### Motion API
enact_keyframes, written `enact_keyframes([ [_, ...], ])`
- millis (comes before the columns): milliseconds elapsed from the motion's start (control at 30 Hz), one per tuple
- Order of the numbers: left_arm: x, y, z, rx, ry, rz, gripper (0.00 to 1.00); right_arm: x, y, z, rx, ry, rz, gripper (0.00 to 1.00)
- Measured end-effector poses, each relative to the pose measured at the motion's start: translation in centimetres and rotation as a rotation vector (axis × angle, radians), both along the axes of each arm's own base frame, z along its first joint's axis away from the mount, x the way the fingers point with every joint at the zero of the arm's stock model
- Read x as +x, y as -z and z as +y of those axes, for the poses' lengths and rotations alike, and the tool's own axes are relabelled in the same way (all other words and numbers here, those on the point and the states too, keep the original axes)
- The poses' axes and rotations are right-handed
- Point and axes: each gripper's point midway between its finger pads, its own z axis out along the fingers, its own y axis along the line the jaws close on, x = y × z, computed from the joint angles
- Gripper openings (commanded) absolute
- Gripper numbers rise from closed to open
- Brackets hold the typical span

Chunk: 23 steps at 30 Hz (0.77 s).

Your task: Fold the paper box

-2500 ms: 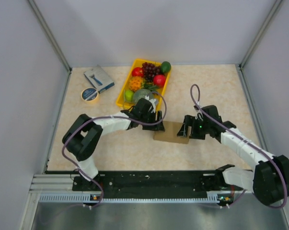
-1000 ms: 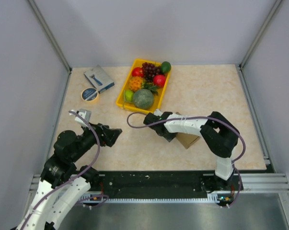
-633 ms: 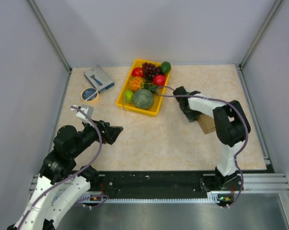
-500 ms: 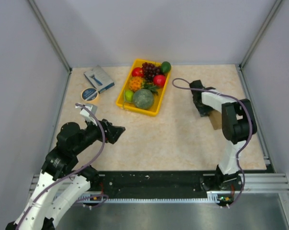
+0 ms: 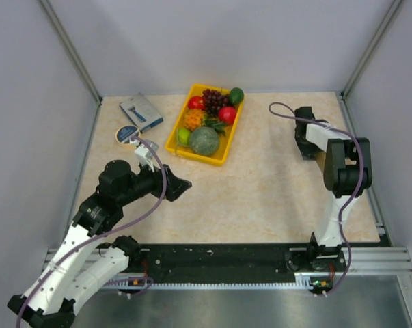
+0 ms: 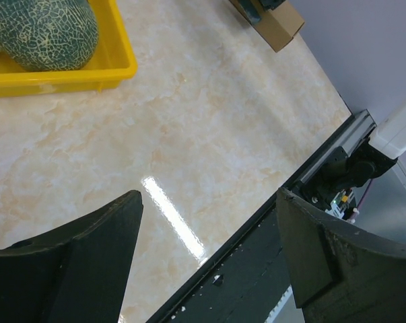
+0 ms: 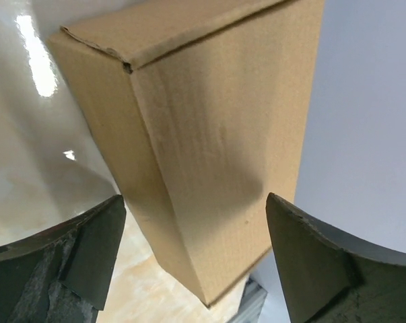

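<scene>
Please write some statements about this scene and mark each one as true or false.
1. The box is folded shut. True.
2. The left gripper holds the box. False: it is open and empty.
3. The melon lies in the tray. True.
4. The box lies left of the tray. False: it lies far to its right, at the right gripper.
5. The tape roll sits in the tray. False: it sits on the table.

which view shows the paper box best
Right wrist: the paper box fills the frame, folded shut, its edges and seams clear. Top external shows only a brown sliver beside the right arm; left wrist catches one distant corner.
</scene>
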Motion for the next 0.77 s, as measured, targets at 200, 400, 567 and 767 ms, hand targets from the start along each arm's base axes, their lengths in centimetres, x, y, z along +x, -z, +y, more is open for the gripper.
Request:
enact_keyframes([
  [200,0.1,0.0,0.1,0.004,-0.005,-0.007,0.86,0.3,-5.0,4.5,0.010,0.003,-0.110,0.92],
  [400,0.1,-0.8,0.7,-0.003,-0.044,-0.031,0.86,-4.7,-14.7,17.9,0.354,-0.182,-0.469,0.96],
  [567,-0.9,-2.1,1.7,-0.055,-0.084,-0.058,0.87,-14.1,-16.9,19.7,0.684,-0.216,-0.623,0.99],
  [767,-2.1,-4.1,2.8,-0.131,-0.127,-0.107,0.94,-21.9,-24.2,16.5,1.000,-0.293,-0.959,0.99],
])
